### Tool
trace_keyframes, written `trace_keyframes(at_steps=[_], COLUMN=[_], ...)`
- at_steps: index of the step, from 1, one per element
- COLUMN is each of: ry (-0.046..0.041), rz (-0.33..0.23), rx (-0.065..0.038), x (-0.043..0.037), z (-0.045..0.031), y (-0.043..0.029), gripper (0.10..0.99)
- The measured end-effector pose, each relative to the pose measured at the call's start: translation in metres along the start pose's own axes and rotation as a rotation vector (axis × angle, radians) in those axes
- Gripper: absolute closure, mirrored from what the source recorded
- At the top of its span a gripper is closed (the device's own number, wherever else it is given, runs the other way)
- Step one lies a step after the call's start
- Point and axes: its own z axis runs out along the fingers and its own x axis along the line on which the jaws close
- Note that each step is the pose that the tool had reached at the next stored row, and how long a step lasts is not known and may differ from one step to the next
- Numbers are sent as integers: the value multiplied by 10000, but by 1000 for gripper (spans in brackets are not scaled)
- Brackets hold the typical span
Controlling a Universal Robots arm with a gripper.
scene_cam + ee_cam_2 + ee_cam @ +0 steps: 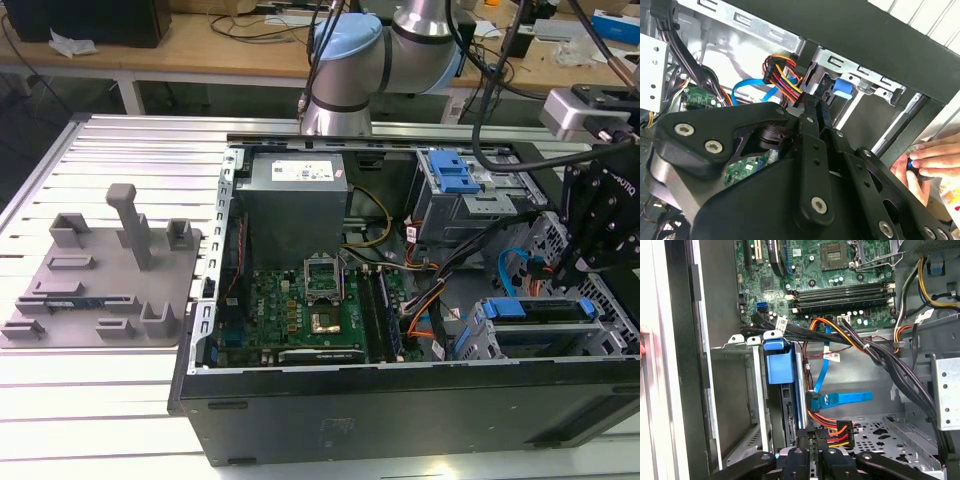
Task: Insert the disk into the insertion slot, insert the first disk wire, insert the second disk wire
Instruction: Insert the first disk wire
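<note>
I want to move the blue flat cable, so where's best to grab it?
Take the blue cable by its wide, stiff plug end, pinching the flat faces from the open side of the case; the ribbon twists limply, and black wires crowd one side.

Wire bundle [900,375] (thick) beside insertion slot [756,390]

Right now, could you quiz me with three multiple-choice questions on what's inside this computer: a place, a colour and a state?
1. Where is the disk? A. in the insertion slot B. on the floor C. on a shelf
2. The flat cable beside it is: A. green B. white C. blue
3. The computer case is: A. shut B. open C. wrapped up
1 A: its blue carrier sits in the grey cage. 2 C: bright blue in the first wrist view. 3 B: the motherboard lies exposed.
</note>
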Motion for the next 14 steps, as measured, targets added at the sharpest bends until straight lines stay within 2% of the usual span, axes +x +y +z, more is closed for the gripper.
trace_keyframes(at_steps=[1,6,7,10,14], ry=[-6,10,60,285,301], rz=[7,26,24,12,7], rx=[86,95,80,-24,-35], x=[4,7,7,9,8], z=[3,9,8,11,11], y=[4,20,22,35,34], gripper=[922,922,922,922,922])
